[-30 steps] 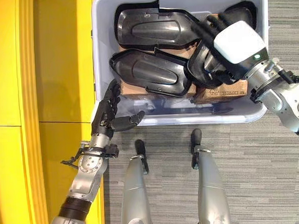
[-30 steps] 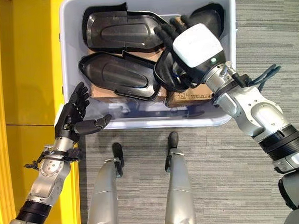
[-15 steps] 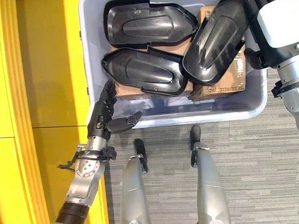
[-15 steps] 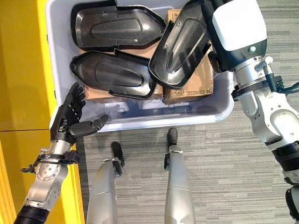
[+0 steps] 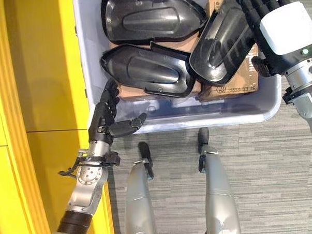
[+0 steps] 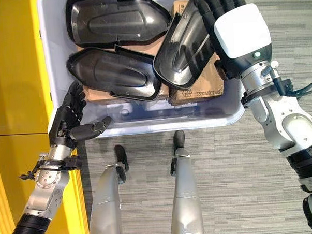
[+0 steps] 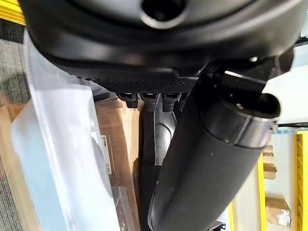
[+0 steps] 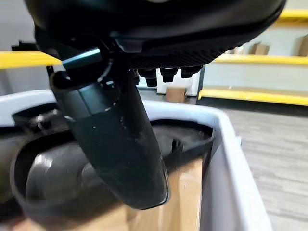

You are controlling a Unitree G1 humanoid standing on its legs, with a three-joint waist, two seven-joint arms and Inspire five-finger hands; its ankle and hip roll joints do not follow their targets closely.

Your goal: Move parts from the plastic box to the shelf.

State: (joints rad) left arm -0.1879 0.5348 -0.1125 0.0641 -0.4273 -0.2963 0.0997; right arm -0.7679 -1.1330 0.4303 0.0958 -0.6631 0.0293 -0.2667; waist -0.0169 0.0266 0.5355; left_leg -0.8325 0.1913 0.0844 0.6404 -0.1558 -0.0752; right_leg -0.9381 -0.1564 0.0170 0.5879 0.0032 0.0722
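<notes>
Three black moulded parts in the plastic box (image 5: 272, 99), one under the right hand (image 6: 230, 28).
Right hand is open over the tilted part (image 5: 222, 39) at the box's right side, fingers straight, above cardboard cartons (image 5: 232, 85). Two parts (image 5: 149, 70) lie flat beside it. Left hand (image 5: 107, 121) rests relaxed at the box's near-left corner, fingers over the rim, beside the yellow shelf (image 5: 41, 101).

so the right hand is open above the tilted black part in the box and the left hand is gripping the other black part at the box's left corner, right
Not quite. The right hand is open above the tilted black part in the plastic box, but the left hand grips no part. In the left eye view its fingers are straight against the box's near left corner, its thumb along the front wall.
</notes>
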